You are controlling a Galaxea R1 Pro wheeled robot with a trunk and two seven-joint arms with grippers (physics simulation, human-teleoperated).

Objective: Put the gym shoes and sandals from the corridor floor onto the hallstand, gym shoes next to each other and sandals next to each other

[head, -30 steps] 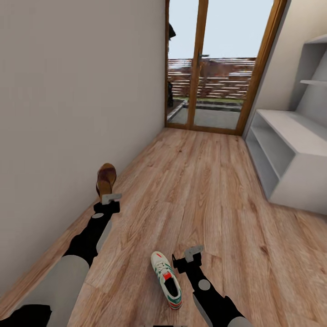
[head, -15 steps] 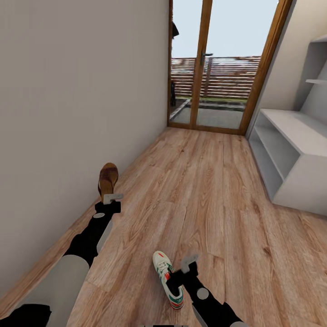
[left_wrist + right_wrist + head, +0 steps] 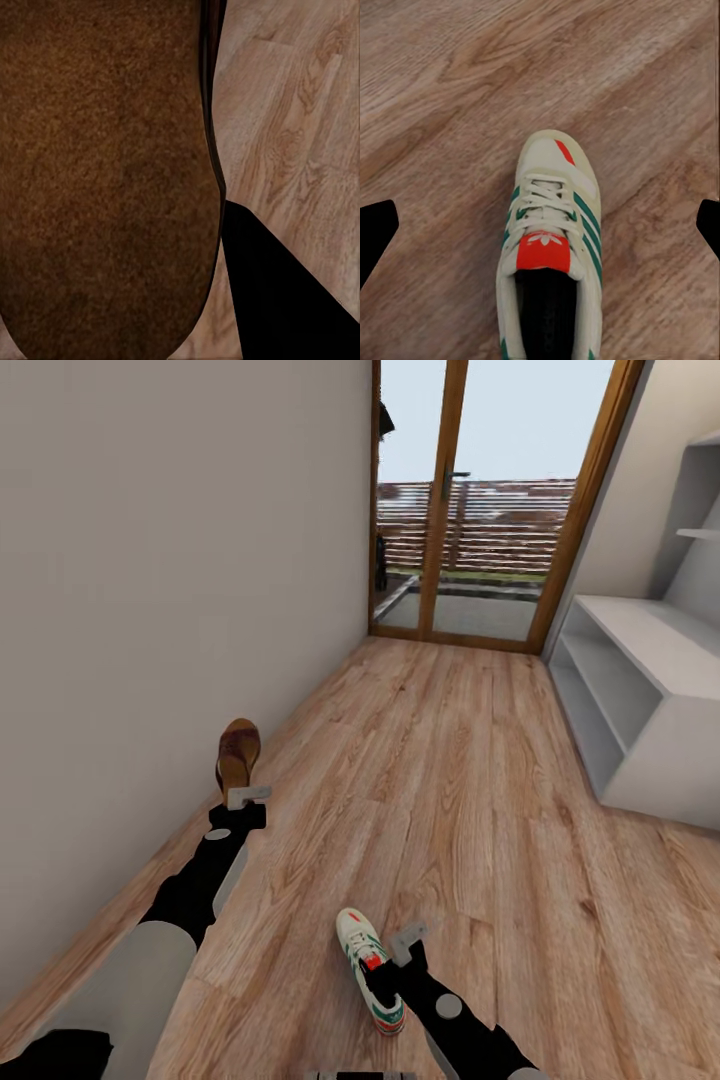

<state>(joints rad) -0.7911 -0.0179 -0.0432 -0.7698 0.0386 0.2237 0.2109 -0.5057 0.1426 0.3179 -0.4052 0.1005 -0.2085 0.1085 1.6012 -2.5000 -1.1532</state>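
**Reaching for shoes, rack bare**

The left claw [image 3: 247,797] holds a sandal. Below the wide-spread right claw [image 3: 408,938] lies a gym shoe [image 3: 550,251]. Right of both, the hallstand [image 3: 640,700] looks bare; nothing seems placed yet.

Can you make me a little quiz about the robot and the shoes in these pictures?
1. True or false: the gym shoe lies on the corridor floor.
2. What does the left gripper hold? A) sandal B) sneaker C) nothing
3. Fill in: the right gripper hovers over the shoe with its fingers ____.

Key:
1. True.
2. A, the brown sandal.
3. Open; the hallstand has no shoes on it.
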